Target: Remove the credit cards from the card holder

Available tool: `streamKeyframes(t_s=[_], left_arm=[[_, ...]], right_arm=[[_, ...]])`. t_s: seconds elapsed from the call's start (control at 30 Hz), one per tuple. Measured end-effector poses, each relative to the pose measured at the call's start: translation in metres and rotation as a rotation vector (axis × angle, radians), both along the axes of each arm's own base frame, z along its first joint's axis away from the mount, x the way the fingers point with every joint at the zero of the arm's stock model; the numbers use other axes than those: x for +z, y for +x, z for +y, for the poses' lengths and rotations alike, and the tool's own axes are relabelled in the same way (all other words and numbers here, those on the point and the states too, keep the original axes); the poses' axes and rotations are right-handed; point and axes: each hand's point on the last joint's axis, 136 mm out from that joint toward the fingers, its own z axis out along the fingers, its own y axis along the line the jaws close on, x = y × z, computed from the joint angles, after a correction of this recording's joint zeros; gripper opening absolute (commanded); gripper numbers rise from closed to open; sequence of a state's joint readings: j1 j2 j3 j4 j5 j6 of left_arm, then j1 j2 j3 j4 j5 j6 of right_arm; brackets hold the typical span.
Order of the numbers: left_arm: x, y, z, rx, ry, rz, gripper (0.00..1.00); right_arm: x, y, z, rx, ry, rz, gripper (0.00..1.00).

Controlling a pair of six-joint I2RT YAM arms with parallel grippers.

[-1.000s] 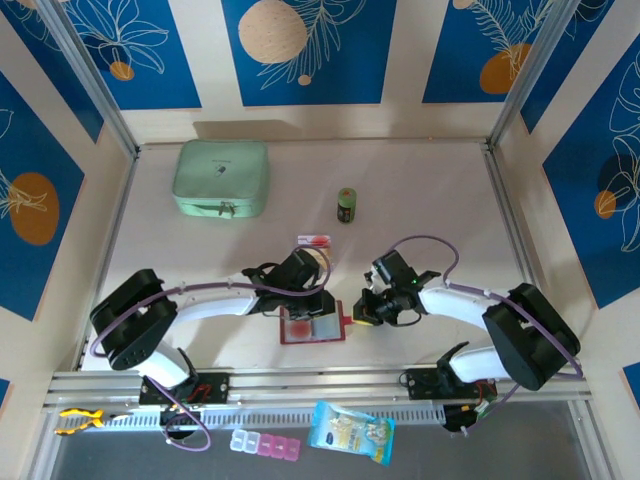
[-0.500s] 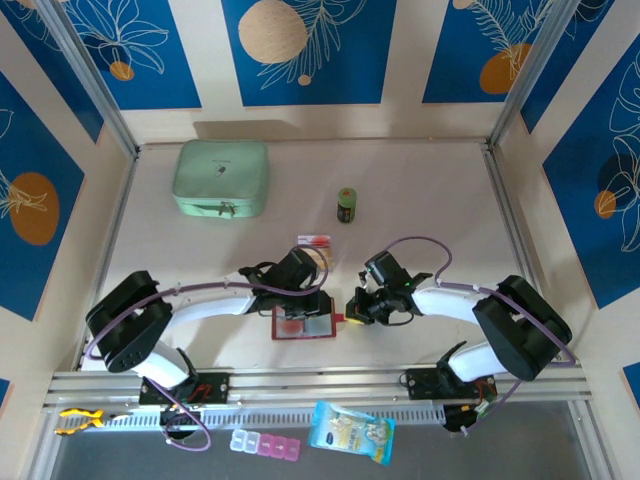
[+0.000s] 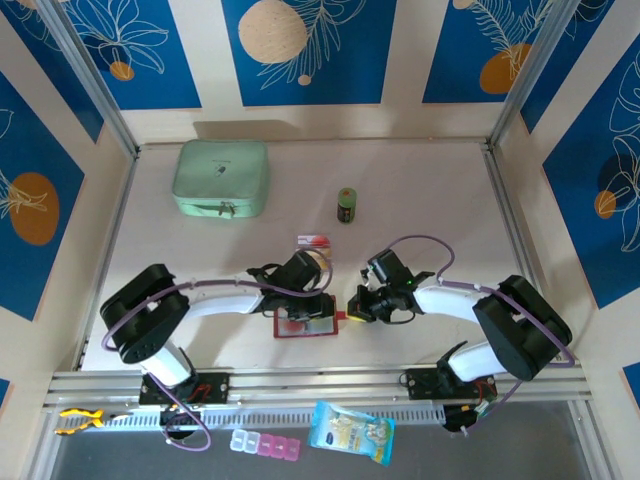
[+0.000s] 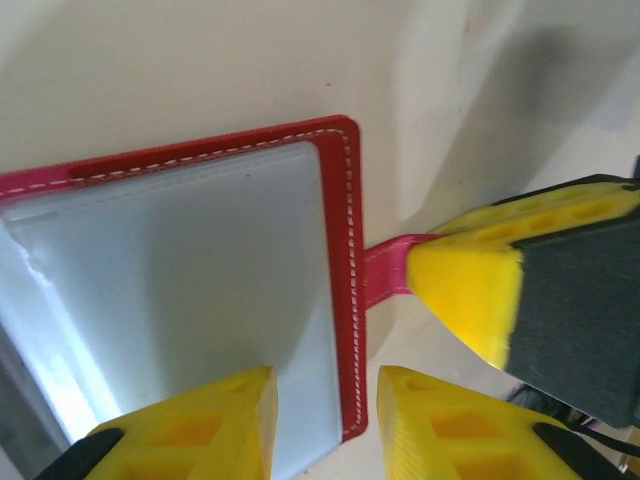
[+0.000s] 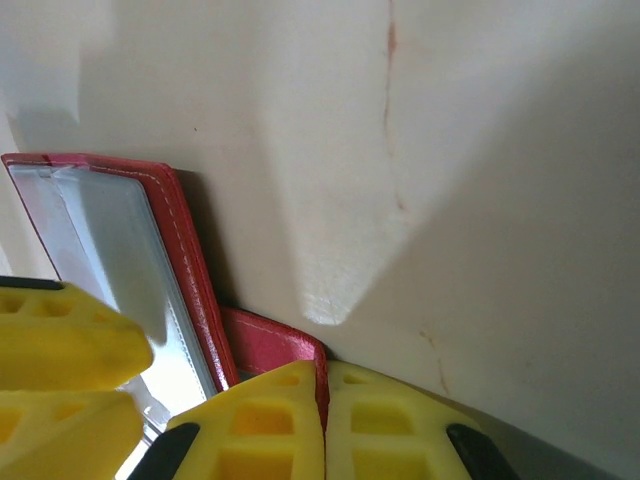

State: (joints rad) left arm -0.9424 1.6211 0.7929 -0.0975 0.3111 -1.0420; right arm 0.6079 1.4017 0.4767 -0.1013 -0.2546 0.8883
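Now R gripper [image 5: 325, 400] pins card holder [image 4: 350, 200] by its tab [image 4: 385, 275]; L gripper [image 4: 325, 410], narrowly parted over sleeve [image 4: 180, 270], must next pinch its contents.

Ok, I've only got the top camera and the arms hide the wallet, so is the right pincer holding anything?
Observer: Yes, the right pincer is shut on the snap tab of the card holder.
Operator: And the left?
Observer: The left pincer stands a little open, straddling the card holder's stitched edge, not clamped on it.
Operator: What's inside?
Observer: The clear sleeve looks pale and blank there; I can't tell its contents.
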Motion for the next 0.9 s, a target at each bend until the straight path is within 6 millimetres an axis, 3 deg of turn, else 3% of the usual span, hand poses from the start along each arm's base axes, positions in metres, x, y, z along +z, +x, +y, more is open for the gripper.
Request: streamKeyframes(t_s=[0.47, 0.77, 0.9], left_arm=[[-0.01, 0.0, -0.01, -0.018, -0.028, 0.038, 0.32], [-0.005, 0.003, -0.012, -0.015, -0.038, 0.025, 0.32], [0.007, 0.009, -0.009, 0.002, -0.037, -0.025, 0.32]], right_arm=[[0.0, 0.004, -0.002, 0.018, -0.013, 0.007, 0.02], [0.0, 0.005, -0.004, 0.033, -0.022, 0.004, 0.02], [0.001, 0.009, -0.008, 0.037, -0.038, -0.009, 0.02]])
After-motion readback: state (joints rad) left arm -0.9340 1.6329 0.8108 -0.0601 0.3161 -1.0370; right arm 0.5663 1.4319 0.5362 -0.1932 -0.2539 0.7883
